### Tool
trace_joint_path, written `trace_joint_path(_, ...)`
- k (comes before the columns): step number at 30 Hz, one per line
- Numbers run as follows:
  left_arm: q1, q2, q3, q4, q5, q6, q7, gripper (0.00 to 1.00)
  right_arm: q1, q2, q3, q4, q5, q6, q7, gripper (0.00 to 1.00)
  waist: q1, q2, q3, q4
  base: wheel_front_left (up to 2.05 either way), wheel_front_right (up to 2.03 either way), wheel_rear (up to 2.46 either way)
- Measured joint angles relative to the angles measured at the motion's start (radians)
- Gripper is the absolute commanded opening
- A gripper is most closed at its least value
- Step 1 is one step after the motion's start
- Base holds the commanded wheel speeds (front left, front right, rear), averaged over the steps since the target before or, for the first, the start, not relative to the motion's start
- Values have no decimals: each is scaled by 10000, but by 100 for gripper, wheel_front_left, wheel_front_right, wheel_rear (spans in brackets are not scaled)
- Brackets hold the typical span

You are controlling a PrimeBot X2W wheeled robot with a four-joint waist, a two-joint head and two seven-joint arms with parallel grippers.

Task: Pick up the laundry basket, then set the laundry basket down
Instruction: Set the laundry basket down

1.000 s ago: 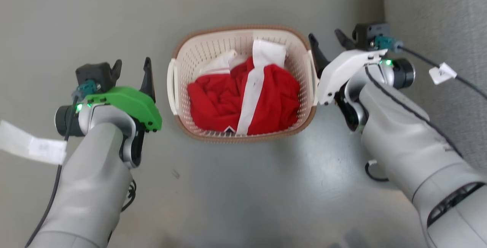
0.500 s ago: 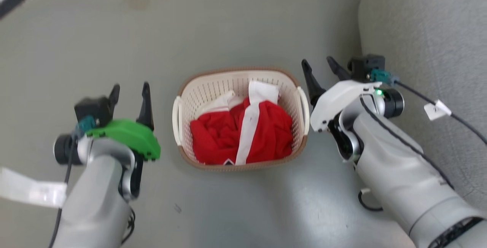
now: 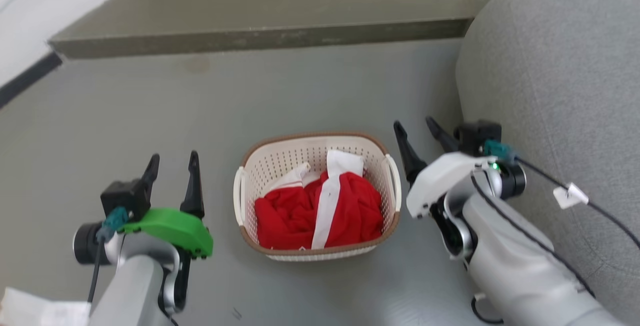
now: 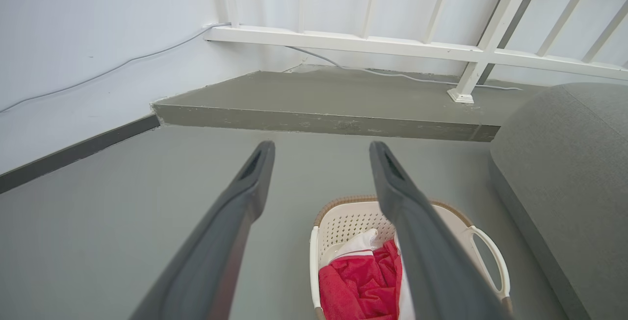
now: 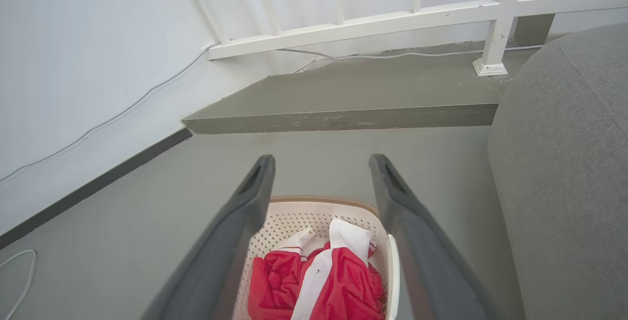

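Cream-white perforated plastic laundry basket with brown woven-look rim (image 3: 315, 136) stands on the floor just beside the grey fabric sofa (image 3: 550, 66). Right gripper (image 3: 413, 123) hangs between basket and sofa, and left gripper (image 3: 173, 156) on the side away from the sofa — both jaws spread, grasping nothing. Judged status: basket down, ungrasped — whether before the lift or after set-down cannot be told.

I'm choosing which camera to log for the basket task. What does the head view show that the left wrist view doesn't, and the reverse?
Head view: the left gripper and right gripper, both open, flanking the laundry basket, whose whole outline sits on the floor. Left wrist view: the white railing's bars and a thin cable along the wall. Shared: the basket with its red and white garment, the raised step, the grey sofa, and the left gripper's fingers.
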Motion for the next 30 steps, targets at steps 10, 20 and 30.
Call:
trace_joint_path(10,1413,-2,548,-1060,280,46,0,100,1256,17,-454,-1001,-405,-159,2,100,0,0,-715,-20,0,0,0)
trace_joint_path(20,2568,-33,826,-1933,575,115,0,100,2311,-161,-993,-1810,-765,-257,2,100,0,0,-981,-73,0,0,0)
trace_joint_path(30,3371,-71,1141,-2395,696,130,0,100,3072,-140,-1361,-2464,-1110,-328,2,100,0,0,-1197,-159,0,0,0)
